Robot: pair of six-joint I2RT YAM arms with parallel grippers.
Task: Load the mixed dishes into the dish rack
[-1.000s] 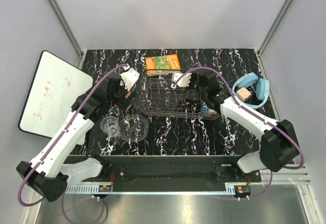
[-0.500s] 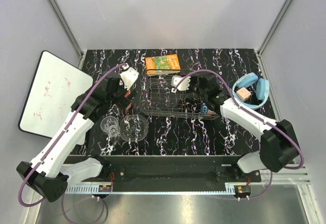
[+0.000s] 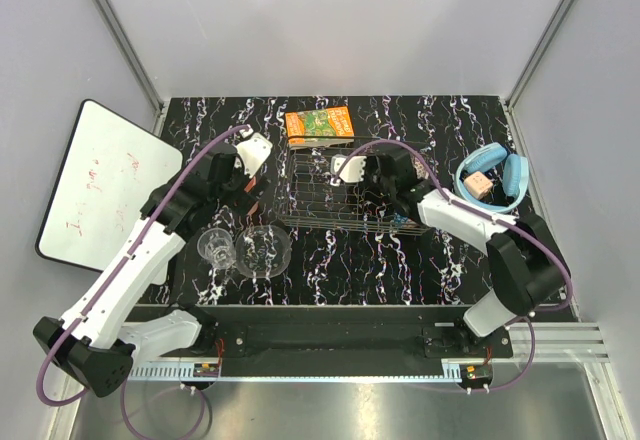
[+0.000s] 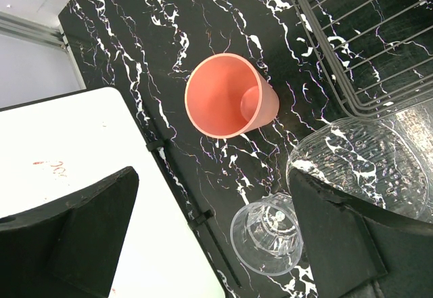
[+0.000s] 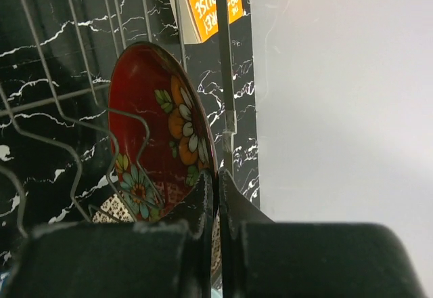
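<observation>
While the rectangular silver wire dish rack [image 3: 320,195] sits mid-worktop from above, the left gripper [image 3: 252,172] hovers off its left edge. Left wrist: jaws wide apart above the round salmon-pink cup [image 4: 226,98] on the worktop. Right wrist: right gripper [image 5: 216,189] clamped on the red floral plate [image 5: 159,142], among the rack's wires.

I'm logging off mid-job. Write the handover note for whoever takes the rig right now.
Left gripper: open, holding nothing, above the cup.
Right gripper: shut on the plate, which stands on edge among the rack wires, not yet released.
On the table: cup left of the rack; glass and glass bowl near its front left corner; blue bowl near its front right corner.
Done: nothing set free in the rack.
Left: release the plate, then load the cup, glass and bowls.
</observation>
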